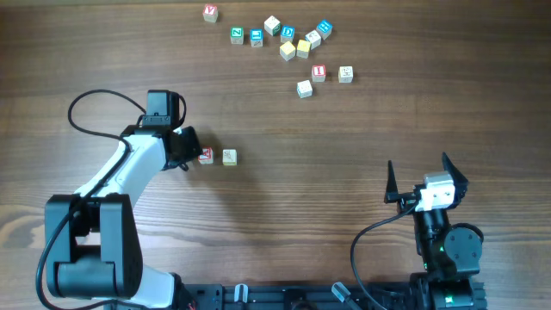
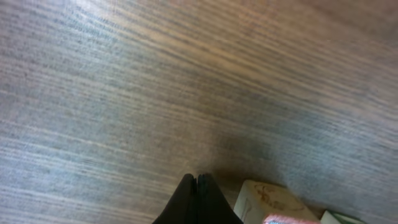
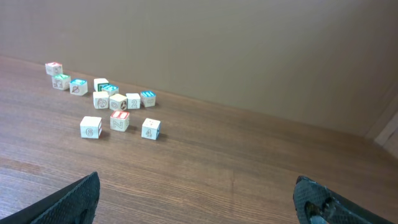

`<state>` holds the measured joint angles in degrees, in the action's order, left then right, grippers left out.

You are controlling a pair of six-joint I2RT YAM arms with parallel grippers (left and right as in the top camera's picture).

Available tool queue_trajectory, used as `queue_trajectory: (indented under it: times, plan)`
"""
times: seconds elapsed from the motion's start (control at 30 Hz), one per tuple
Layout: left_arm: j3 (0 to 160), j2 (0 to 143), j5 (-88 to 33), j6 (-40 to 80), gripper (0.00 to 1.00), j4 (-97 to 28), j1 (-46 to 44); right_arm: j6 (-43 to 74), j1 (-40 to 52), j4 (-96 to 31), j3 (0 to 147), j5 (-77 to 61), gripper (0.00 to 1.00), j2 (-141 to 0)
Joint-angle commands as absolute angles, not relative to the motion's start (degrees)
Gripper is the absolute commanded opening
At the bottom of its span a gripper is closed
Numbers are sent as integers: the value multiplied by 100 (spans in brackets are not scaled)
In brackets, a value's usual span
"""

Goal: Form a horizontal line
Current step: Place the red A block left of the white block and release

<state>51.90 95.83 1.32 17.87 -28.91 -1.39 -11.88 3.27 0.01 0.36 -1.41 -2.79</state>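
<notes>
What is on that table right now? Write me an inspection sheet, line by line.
Surface: wooden table, brown grain.
Job's things: line started, two cubes side by side, red-lettered cube and cream cube.
Clutter: loose cubes scattered at the far edge.
Grippers: left gripper shut, empty, beside the red-lettered cube; right gripper open, empty, far from cubes.
Cables: black cable loops off the left arm; second cable at the right base.
Surroundings: plain wall behind the table.
</notes>
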Motion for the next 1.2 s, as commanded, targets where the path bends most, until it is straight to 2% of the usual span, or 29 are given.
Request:
queue_trajectory:
  times: [0.0,0.1,0.47,1.17]
  plan:
    - [5164,9651,-233,1691,4,-2803,-121,-1223,314,27,30,-132,100,-252]
    - [5164,9651,-650,1688,4,-2812,-180,-1221,314,27,30,-132,100,-252]
    - [5164,9651,-661,1693,4,-2936,-591,-1221,314,27,30,-132,100,-252]
    - [5164,9651,-812,1868,4,-2985,-591,-1223,314,27,30,-132,100,-252]
